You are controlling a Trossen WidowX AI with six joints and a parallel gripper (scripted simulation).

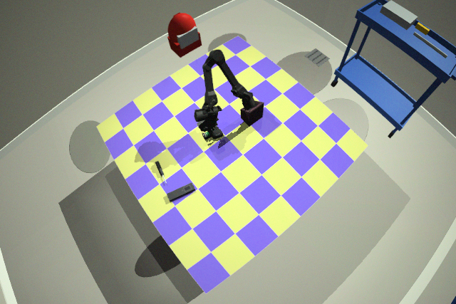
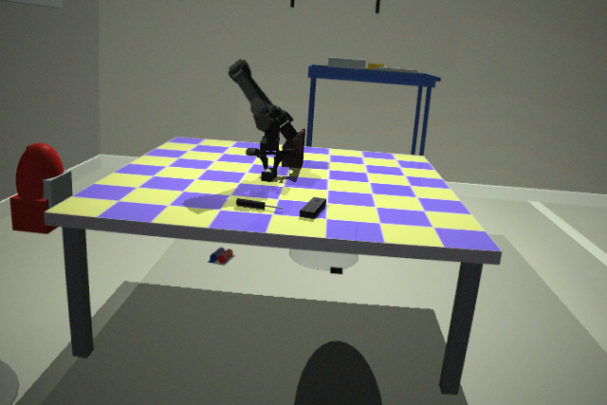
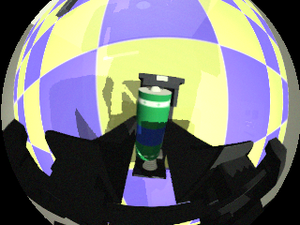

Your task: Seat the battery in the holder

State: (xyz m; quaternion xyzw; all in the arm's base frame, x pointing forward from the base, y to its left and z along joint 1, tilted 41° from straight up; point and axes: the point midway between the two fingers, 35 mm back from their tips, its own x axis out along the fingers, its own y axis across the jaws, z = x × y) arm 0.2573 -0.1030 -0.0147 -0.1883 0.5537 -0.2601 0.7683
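Note:
The green battery (image 3: 152, 112) (image 1: 206, 134) with a blue band is between my fingers. In the wrist view its terminal end faces the lip end of the black holder (image 3: 174, 97) (image 2: 267, 176), and its flat end is by the spring (image 3: 150, 165), which shows beyond it. The terminal face is visible and looks tipped up toward the camera, not under the lip. My gripper (image 3: 150, 122) (image 2: 270, 170) is shut on the battery, low over the holder. The fingers hide the holder's sides, and whether the flat end touches the spring is unclear.
A screwdriver (image 1: 159, 168) (image 2: 250, 203) and a dark oblong box (image 1: 180, 192) (image 2: 313, 208) lie on the checkered table (image 1: 257, 194) (image 2: 401, 233), toward its near edge in the exterior view. A dark red block (image 1: 252, 113) is at the arm's base.

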